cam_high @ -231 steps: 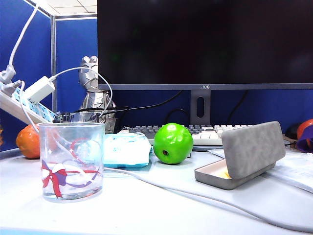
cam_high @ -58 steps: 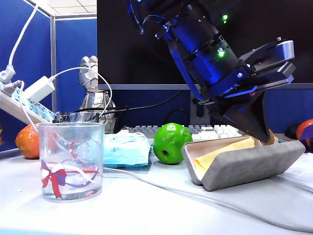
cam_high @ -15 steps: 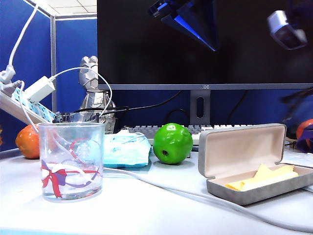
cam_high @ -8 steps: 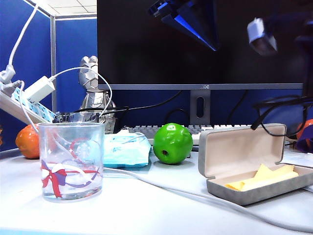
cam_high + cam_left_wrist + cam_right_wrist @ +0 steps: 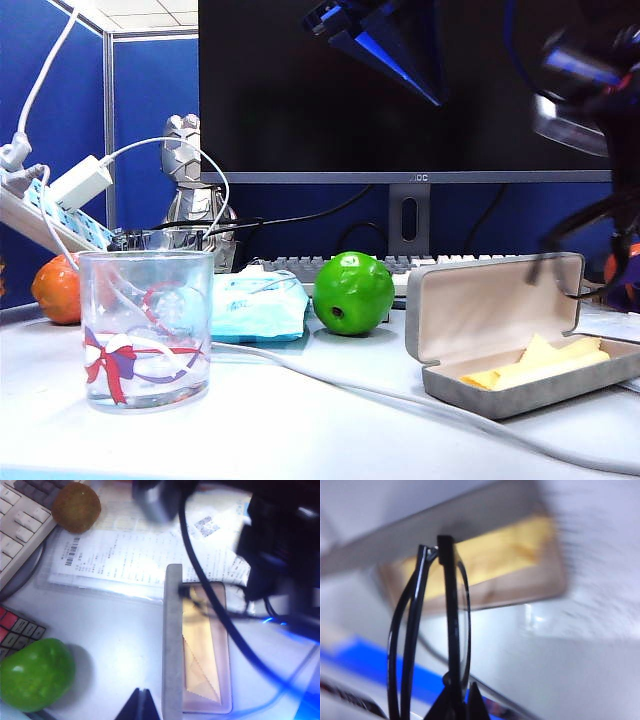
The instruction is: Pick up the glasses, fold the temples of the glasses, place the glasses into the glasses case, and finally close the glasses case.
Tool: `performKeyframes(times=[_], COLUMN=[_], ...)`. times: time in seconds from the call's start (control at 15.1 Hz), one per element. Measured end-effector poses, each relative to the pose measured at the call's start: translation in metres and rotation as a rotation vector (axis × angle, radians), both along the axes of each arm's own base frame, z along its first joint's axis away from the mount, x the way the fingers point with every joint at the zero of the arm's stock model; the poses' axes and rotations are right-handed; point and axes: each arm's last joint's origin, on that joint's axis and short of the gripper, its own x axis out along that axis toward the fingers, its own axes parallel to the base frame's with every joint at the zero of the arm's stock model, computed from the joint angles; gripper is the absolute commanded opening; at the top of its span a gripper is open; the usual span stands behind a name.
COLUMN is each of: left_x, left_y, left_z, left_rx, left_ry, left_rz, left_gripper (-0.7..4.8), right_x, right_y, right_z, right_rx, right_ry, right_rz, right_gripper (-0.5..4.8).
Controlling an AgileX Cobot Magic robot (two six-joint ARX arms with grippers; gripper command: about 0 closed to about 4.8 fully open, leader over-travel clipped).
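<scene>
Right wrist view, glasses (image 5: pixel 427 630) pinched in right gripper (image 5: pixel 456 700)

The only lettering that can be read is the brand "AOC" in small pale letters on the lower bezel of the monitor (image 5: pixel 420 177), seen in the exterior view. In the left wrist view, printed sheets of paper (image 5: pixel 135 560) lie on the surface; one carries a barcode (image 5: pixel 71 550) and another a square code (image 5: pixel 206 526), but their lines of print are too small and blurred to read. The keyboard (image 5: pixel 20 515) keys show no legible characters.
</scene>
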Motion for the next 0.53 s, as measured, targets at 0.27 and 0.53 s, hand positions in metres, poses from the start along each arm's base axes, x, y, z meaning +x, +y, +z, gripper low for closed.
performKeyframes(times=[0.27, 0.53], left_x=[0.0, 0.0], left_y=[0.0, -0.001], left_z=[0.0, 0.001], left_rx=[0.0, -0.01], left_ry=[0.0, -0.007], left_rz=[0.0, 0.0], left_gripper=[-0.05, -0.05], right_x=[-0.005, 0.01], right_y=[0.009, 0.012], right_z=[0.0, 0.002], right_rx=[-0.016, -0.072], right_ry=[-0.203, -0.484], right_rz=[0.692, 0.998], right_gripper=[-0.06, -0.06])
